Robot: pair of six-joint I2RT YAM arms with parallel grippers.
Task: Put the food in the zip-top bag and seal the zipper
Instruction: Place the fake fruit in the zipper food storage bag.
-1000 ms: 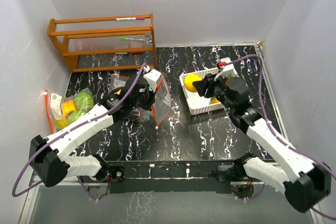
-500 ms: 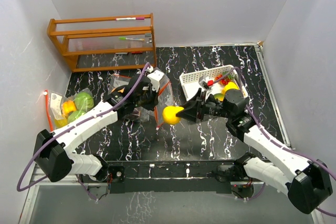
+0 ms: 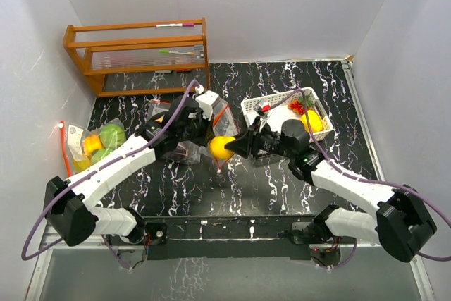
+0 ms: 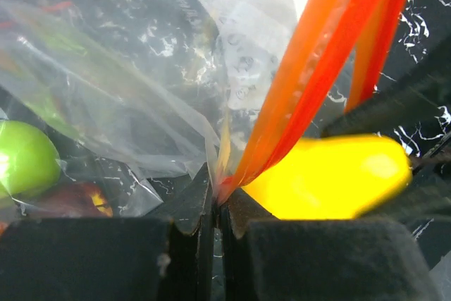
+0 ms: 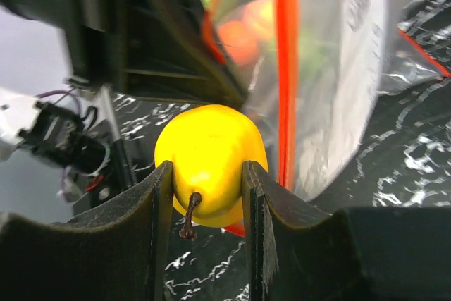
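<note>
The right gripper (image 5: 206,181) is clamping a yellow pear (image 5: 210,142) at the mouth of the zip-top bag (image 4: 127,82); the left gripper (image 4: 215,199) is pinching shut on its orange rim (image 4: 310,75) (holding it open); loading is under way; next, probably pushing deeper, then releasing.

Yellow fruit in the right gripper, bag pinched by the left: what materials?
The yellow fruit is probably moulded plastic, glossy: even colour, soft highlights, brown stem. The bag looks like thin clear plastic film: wrinkled, see-through, with an orange zipper strip.

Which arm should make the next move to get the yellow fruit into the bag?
Right. The right gripper grips the yellow fruit at the mouth of the bag; the left gripper is shut on its orange zipper rim, holding it open.
</note>
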